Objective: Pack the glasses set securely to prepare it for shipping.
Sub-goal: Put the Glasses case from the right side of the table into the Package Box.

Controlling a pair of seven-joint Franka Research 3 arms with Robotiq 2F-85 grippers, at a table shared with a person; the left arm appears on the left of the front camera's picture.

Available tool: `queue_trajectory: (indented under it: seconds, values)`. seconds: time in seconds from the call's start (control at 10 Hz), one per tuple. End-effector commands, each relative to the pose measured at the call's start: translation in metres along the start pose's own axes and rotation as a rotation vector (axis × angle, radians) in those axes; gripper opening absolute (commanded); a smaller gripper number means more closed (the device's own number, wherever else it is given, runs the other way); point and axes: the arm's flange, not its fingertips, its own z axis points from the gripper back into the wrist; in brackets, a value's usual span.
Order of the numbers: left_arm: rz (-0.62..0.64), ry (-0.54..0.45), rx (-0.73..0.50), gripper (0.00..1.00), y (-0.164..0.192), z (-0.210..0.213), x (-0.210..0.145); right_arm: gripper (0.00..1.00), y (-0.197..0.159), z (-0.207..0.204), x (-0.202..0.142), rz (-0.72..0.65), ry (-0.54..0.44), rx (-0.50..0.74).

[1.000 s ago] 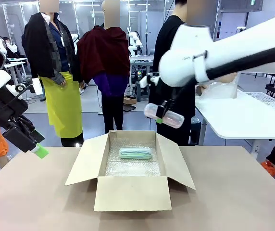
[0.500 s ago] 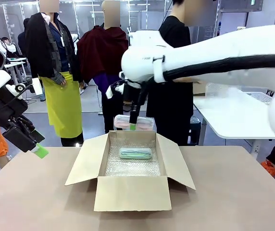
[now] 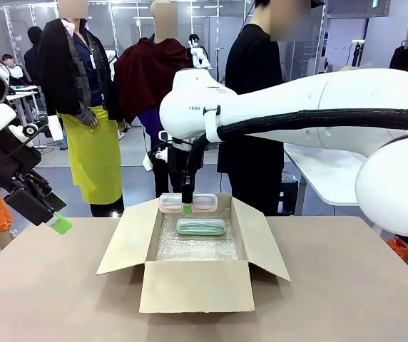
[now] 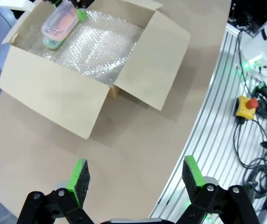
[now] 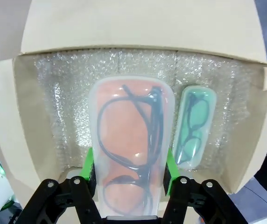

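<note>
Legible txt: "FRAN", cut off, dark letters on white shell of right arm, front view. No other readable txt.

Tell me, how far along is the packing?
Done: the green case lies on the bubble wrap in the box. In hand: the right gripper holds the pink case above the box. To do: setting it down and closing the open flaps.

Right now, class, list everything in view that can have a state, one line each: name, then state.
cardboard box: open, flaps spread.
pink case: closed, glasses inside, held over the box.
mint case: closed, lying on the bubble wrap in the box.
right gripper: shut on the pink case.
left gripper: open, empty.
</note>
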Motion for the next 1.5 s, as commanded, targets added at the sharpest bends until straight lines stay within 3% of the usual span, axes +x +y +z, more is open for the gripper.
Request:
queue_trajectory:
  seconds: [0.0,0.8,1.0,1.1,1.2,1.3,1.4]
  values:
    - [-0.02,0.001,-0.007,1.0,0.001,0.002,-0.002,0.3,-0.006,-0.012,-0.002,0.001,-0.002,0.03]
    - [-0.02,0.001,-0.007,1.0,0.001,0.002,-0.002,0.3,-0.002,-0.118,-0.025,-0.015,-0.009,0.103]
    - [-0.02,0.001,-0.007,1.0,0.001,0.002,-0.002,0.3,-0.002,-0.126,-0.022,-0.011,-0.017,0.117]
    - [-0.02,0.001,-0.007,1.0,0.001,0.002,-0.002,0.7,-0.001,-0.129,-0.022,-0.015,-0.021,0.123]
    - [-0.02,0.001,-0.007,1.0,0.001,0.002,-0.002,0.88,0.001,-0.129,-0.021,-0.015,-0.027,0.127]
    - [-0.02,0.001,-0.007,1.0,0.001,0.002,-0.002,1.0,0.002,-0.127,-0.02,-0.016,-0.024,0.122]
    - [-0.02,0.001,-0.007,1.0,0.001,0.002,-0.002,1.0,0.002,-0.126,-0.019,-0.014,-0.02,0.119]
